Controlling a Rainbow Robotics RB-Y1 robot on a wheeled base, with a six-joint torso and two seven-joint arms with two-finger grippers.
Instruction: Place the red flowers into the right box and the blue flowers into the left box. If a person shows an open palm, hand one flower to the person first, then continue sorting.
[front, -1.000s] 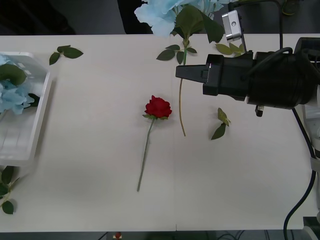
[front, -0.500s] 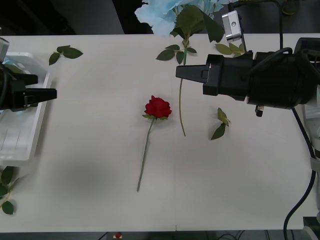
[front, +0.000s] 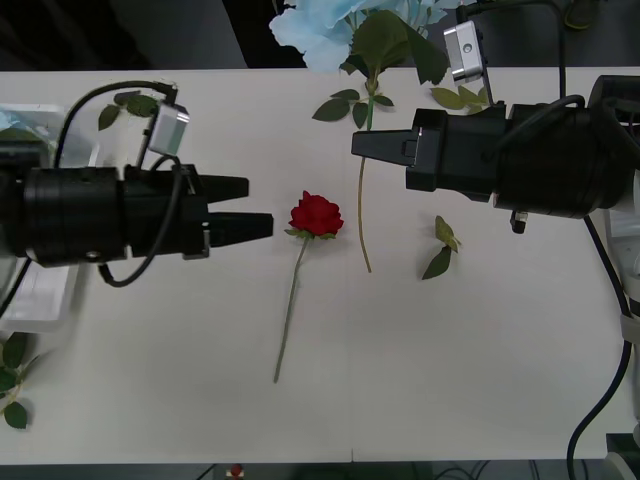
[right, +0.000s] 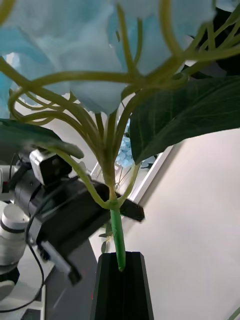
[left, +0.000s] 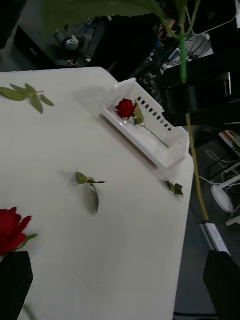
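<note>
The worktop (front: 480, 380) is mostly bare. The right gripper (front: 372, 144) is up over its far middle, fingers closed on the stem of a blue flower (front: 345, 30) whose head pokes past the far edge and whose stem hangs down. The left gripper (front: 258, 208) is held high, fingers spread with nothing in them, tips above and just to the side of a rose (front: 316, 214) lying mid-worktop. The left box (front: 60, 290) is at the left edge, and the right box (left: 150, 131) has one rose in it.
</note>
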